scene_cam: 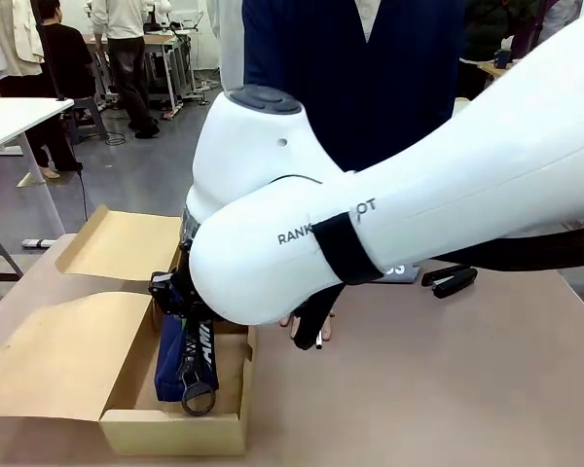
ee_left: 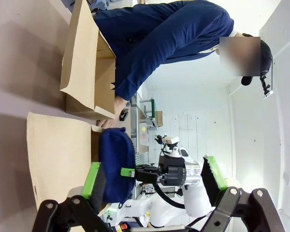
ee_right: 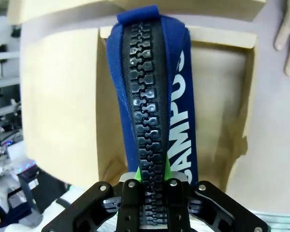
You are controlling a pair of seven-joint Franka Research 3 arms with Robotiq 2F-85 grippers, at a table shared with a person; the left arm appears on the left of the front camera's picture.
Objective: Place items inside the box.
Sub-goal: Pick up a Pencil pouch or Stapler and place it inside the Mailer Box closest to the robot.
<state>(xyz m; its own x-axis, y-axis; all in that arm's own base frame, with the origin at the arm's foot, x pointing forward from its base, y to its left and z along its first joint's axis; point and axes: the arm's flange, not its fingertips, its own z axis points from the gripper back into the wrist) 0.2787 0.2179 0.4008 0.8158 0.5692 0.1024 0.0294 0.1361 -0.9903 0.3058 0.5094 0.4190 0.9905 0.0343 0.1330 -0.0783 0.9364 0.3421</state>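
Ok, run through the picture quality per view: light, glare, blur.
Front view: even room light, right arm looms close and blocks much. Left wrist view: rolled sideways, background washed out white. Right wrist view: glints on the case zip, which is sharp; hand at the edge is soft.

The navy-blue pencil case, with a black zip and white "CAMPUS" lettering, is held by the right gripper, being lowered into the open brown cardboard box at the lower left of the front frame. The black stapler is lying outside the box, at centre right.
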